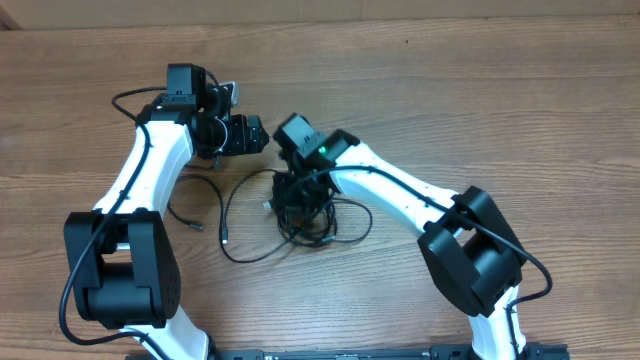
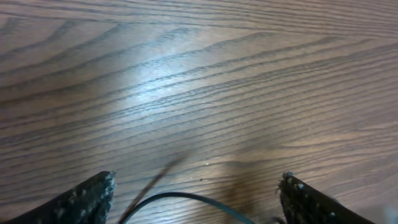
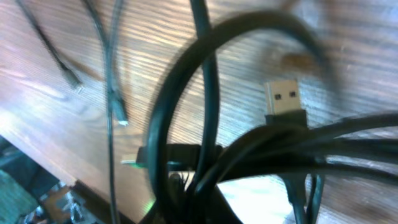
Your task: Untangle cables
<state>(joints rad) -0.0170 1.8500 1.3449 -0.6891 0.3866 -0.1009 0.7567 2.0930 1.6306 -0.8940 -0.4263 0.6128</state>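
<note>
The cables [image 1: 318, 222] are thin black cords bunched in a knot at the table's middle, with a loose loop [image 1: 228, 215] trailing left. My right gripper [image 1: 300, 188] is down in the knot. In the right wrist view the cords [image 3: 186, 93] fill the frame and converge at my right gripper [image 3: 205, 208], which looks shut on them; a USB plug [image 3: 285, 99] hangs among them. My left gripper [image 1: 256, 135] sits above and left of the knot. In the left wrist view it [image 2: 196, 182] is open, with one thin cord [image 2: 186, 197] arcing between its fingers.
A separate short black cord [image 1: 186, 217] lies left of the loop, beside the left arm. The table's front edge [image 3: 43, 165] shows in the right wrist view. Thicker arm wires run along both white arms.
</note>
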